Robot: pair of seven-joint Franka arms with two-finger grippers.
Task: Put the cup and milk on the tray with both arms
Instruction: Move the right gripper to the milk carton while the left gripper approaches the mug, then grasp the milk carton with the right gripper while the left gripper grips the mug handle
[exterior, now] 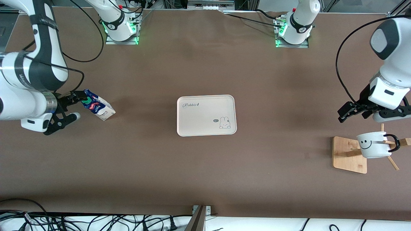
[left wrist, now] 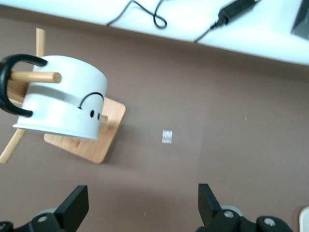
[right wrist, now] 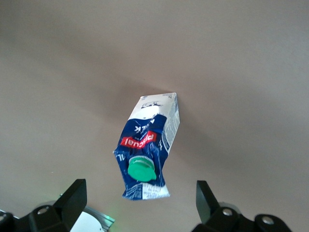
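We see the cream rectangular tray [exterior: 206, 115] mid-frame, our open right end effector [exterior: 71, 106] by the blue-and-white milk carton [exterior: 98, 105], our open left end effector [exterior: 348, 112] above the white smiley mug [exterior: 372, 145] hanging on its wooden rack [exterior: 349, 154].

— How do your arms stand?
— Your right arm reaches low at its own end of the worktop — right gripper [exterior: 70, 106] pointing mostly down, fingers spread wide, nothing held. Your left gripper [exterior: 350, 111] hangs at its end, fingers apart too, nothing between them.
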